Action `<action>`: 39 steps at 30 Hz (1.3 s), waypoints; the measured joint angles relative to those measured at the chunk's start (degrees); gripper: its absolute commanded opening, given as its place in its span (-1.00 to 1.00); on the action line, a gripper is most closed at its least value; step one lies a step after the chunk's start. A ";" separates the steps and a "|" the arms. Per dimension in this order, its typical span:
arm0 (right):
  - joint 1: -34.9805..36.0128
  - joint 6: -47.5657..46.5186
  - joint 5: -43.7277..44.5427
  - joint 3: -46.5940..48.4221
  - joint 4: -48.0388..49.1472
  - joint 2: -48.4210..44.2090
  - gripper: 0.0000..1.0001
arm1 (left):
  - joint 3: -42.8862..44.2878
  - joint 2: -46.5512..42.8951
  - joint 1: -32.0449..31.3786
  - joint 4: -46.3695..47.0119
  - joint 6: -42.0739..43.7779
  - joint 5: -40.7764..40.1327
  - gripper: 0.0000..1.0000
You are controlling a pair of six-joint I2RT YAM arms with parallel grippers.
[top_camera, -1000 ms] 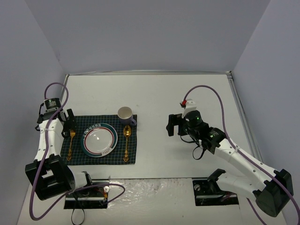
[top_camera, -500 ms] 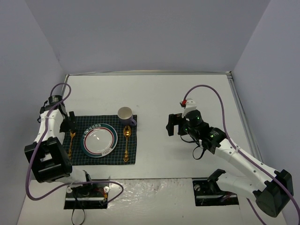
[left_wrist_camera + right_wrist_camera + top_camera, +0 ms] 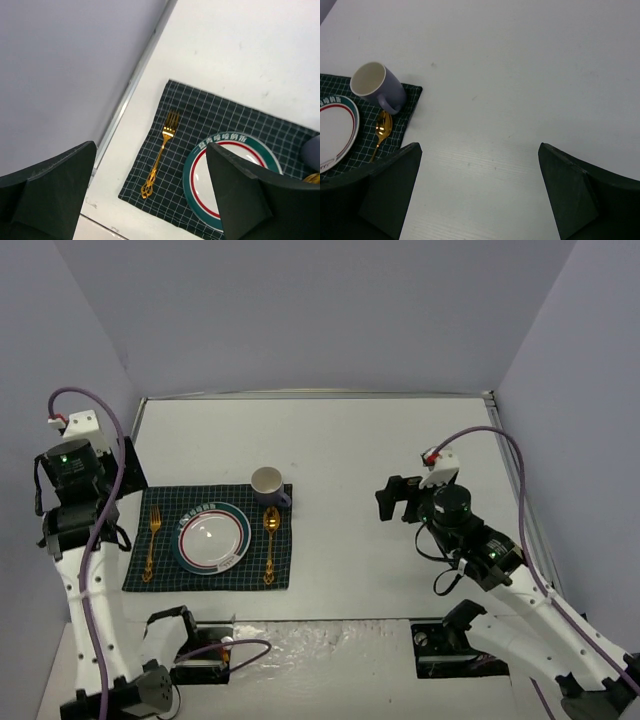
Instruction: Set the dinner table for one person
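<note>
Table [image 3: 340, 440]: large white top with a thin metal rim; it fills the floor of the booth, walled in pale grey-lilac on three sides, with both arms bolted at its near edge.

Cloth [image 3: 165, 575]: dark green check, flat on the left half of the table, near the front edge.

Plate [image 3: 213, 539]: white with green and red rings; sits in the middle of the cloth.

Fork [image 3: 152, 545]: gold; lies on the cloth just left of the plate, tines toward the far side, not touching the plate.

Spoon [image 3: 270, 540]: gold; lies on the cloth just right of the plate, bowl toward the far side.

Mug [image 3: 268, 485]: grey-purple outside, white inside; stands upright on the far right corner of the cloth, just beyond the bowl of the spoon.

Left gripper [image 3: 150, 150]: raised over the left edge of the table, close to the left wall; claw spread apart, nothing between its fingers; the fork end of the cloth lies well below it.

Right gripper [image 3: 479, 145]: held over the bare right half of the table, well apart from the cloth; claw spread wide, gripping nothing; it faces toward the mug.

Cables: one purple lead loops over each arm.
</note>
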 measured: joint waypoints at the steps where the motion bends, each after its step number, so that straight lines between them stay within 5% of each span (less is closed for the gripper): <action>1: 0.00 -0.39 1.22 0.64 -0.39 -1.31 1.00 | 1.28 -1.97 -0.45 -0.35 0.00 0.32 0.80; 9: 0.00 -4.08 12.08 4.03 -3.10 -11.44 1.00 | 5.36 -14.27 -10.71 -5.85 -0.27 -1.01 0.82; 22: 0.00 -6.83 25.70 3.96 -5.85 -28.08 1.00 | 3.29 -35.25 -26.29 -16.86 -5.68 -14.71 0.82; 39: 0.00 -9.74 30.45 0.83 -7.63 -31.95 1.00 | -1.27 -39.63 -29.32 -20.85 -9.09 -20.34 0.82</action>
